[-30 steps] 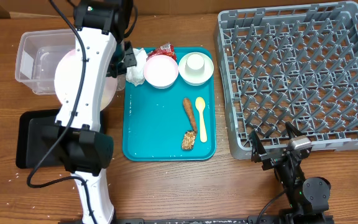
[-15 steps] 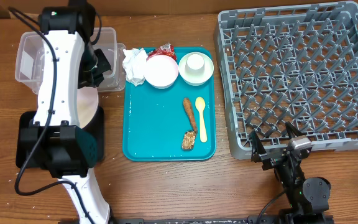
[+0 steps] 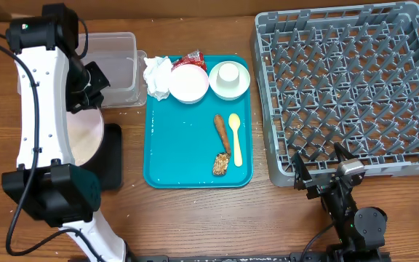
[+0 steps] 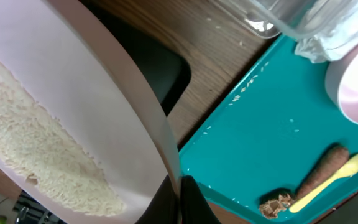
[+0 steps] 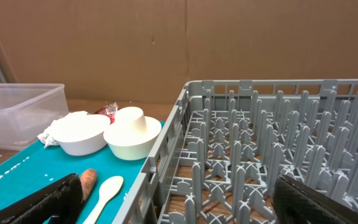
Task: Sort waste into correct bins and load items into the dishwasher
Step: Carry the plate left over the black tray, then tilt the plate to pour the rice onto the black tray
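One white plate (image 4: 86,93), half coated in clumped rice (image 4: 42,155), rim pinched by the left gripper (image 4: 180,194); right gripper (image 5: 182,204) spread wide.

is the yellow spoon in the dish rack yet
No, the yellow spoon lies on the teal tray beside a brown food scrap, outside the dish rack.

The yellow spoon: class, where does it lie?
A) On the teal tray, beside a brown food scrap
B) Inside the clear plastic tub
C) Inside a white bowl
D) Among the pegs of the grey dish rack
A: the yellow spoon lies flat on the teal tray, alongside the brown food scrap, outside the grey dish rack.
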Motion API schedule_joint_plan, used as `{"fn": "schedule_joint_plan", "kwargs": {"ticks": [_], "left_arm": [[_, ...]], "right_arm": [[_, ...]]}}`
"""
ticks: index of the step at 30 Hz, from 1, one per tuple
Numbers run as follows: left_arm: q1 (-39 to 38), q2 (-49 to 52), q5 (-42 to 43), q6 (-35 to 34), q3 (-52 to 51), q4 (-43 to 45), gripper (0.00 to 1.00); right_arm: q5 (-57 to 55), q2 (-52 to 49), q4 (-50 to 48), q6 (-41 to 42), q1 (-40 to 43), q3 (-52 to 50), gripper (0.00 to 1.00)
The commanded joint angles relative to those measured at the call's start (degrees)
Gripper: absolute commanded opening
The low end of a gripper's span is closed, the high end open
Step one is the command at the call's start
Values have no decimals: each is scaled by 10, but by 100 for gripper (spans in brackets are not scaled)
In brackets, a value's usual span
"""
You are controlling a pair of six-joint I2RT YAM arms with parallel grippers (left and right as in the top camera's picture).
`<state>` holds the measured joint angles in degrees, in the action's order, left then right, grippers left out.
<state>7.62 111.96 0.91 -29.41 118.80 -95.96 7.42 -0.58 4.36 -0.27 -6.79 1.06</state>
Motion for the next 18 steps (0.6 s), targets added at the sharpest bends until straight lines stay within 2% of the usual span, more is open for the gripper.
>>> {"fn": "schedule_joint_plan", "kwargs": {"ticks": [1,8,18], "left_arm": [[19,-28,9,14,-50,22,4],[62,-34,53,37,-139,96,5],[86,-34,138,91,-148,131,5]], "right_arm": [[-3,4,-2,-4,-1,-6,100],[-3,4,-2,-4,-1,-6,100],[-3,4,-2,-4,-1,-6,100]]}}
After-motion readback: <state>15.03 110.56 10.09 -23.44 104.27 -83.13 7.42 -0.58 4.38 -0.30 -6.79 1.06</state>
